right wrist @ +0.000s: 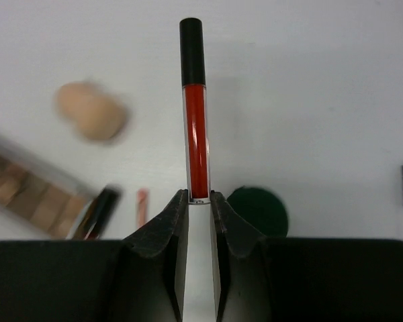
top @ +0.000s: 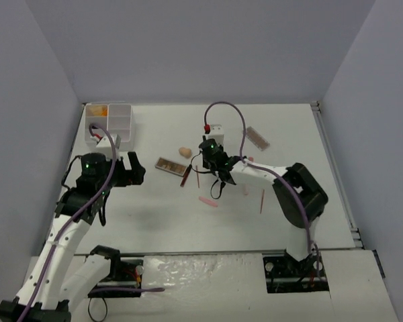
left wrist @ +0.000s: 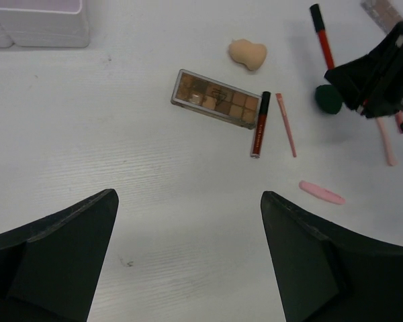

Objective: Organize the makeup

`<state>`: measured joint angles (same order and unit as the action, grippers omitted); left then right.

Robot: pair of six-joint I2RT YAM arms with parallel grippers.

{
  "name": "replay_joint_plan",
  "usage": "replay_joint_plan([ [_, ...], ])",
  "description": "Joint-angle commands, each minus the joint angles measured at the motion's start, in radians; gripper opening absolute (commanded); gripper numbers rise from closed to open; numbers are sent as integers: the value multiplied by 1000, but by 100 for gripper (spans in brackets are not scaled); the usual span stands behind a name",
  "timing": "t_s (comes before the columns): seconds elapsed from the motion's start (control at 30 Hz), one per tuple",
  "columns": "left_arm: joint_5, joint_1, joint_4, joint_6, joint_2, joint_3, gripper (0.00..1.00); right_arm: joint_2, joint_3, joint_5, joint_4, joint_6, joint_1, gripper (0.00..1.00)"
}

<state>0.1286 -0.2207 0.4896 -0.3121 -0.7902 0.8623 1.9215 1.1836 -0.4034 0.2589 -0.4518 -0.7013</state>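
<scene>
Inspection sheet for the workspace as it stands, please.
Surface: white table, faint specks.
Job's things: eyeshadow palette, sponge, dark-red tube, pink pencil, pink stick and green compact lie loose; second palette lies apart.
Clutter: white organiser box, back left.
Grippers: left gripper jaws open, empty; right gripper jaws shut on red gloss tube.
Cables: purple cables arch over both arms.
Surroundings: grey walls on three sides.

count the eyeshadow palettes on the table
2. One palette lies mid-table beside the sponge; the other lies farther back on the right. The right arm could hide more.
</scene>
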Motion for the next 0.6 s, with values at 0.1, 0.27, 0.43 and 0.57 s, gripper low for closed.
replay_joint_plan([
  [0.1, 174, 1, -197, -155, -29, 153, 91, -473, -248, 351, 387, 326, -193, 0],
  [0.27, 258, 0, -319, -276, -71, 166, 95, -580, -272, 428, 397, 385, -293, 0],
  [0.43, 285, -5, -400, -367, -90, 164, 95, -620, -294, 479, 442, 373, -328, 0],
  [0.57, 306, -17, -452, -417, -100, 141, 92, -623, -312, 507, 489, 357, -333, 0],
])
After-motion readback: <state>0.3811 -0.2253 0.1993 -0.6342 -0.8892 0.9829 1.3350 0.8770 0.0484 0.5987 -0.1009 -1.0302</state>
